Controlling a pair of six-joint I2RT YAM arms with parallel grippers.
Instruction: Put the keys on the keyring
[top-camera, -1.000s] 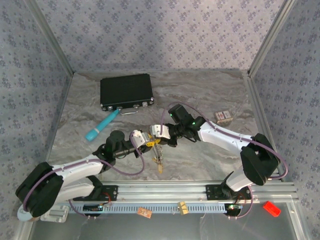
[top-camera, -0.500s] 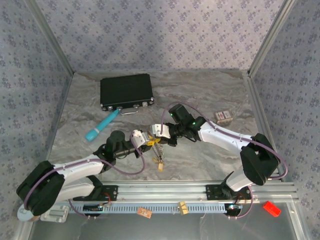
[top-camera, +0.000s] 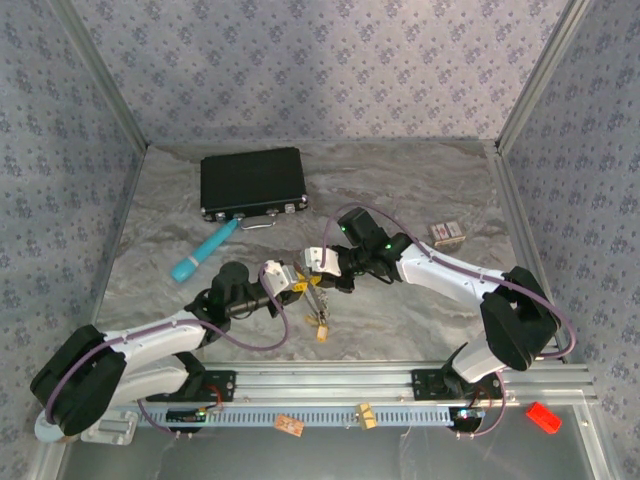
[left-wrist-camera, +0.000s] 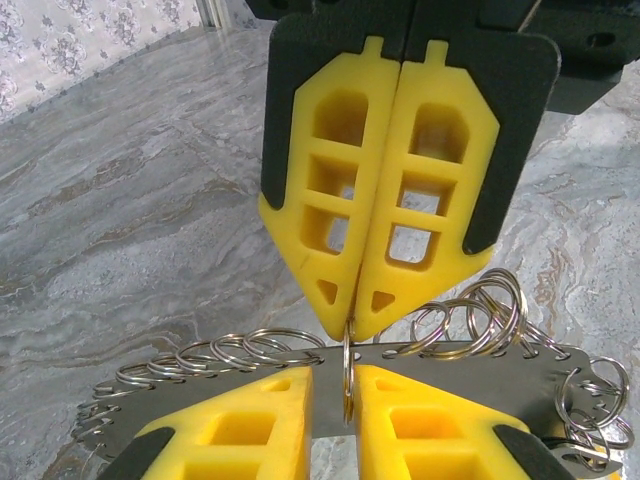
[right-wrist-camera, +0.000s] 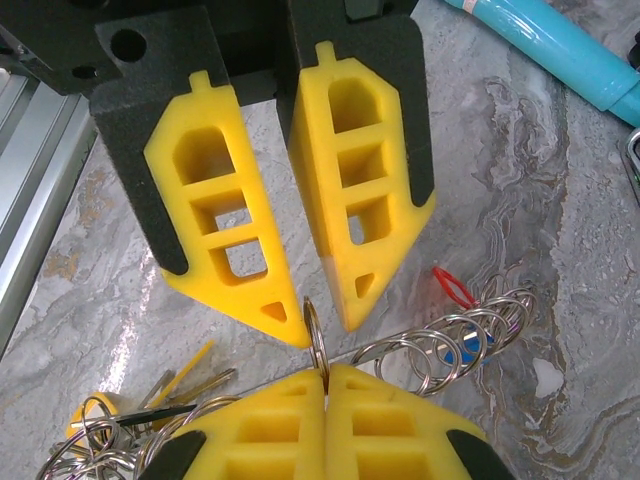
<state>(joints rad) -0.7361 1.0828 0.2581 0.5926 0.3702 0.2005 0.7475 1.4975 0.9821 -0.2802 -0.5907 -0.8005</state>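
Left gripper (right-wrist-camera: 325, 400): parted astride keyring (right-wrist-camera: 314, 335).
Right gripper (right-wrist-camera: 320, 310): clenched on it.
Handling: likely thin, stiff, slippery; pinch its edge.

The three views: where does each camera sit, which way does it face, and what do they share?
Top external: above and behind the arm bases, looking down at the table, both arms, black case, teal tube.
Left wrist: on the left arm, facing the right gripper head-on; own left gripper at the bottom.
Right wrist: on the right arm, facing the left gripper; own yellow fingers at the bottom.
Shared: both wrist views show one small ring between the fingertips, plus a metal strip of rings.
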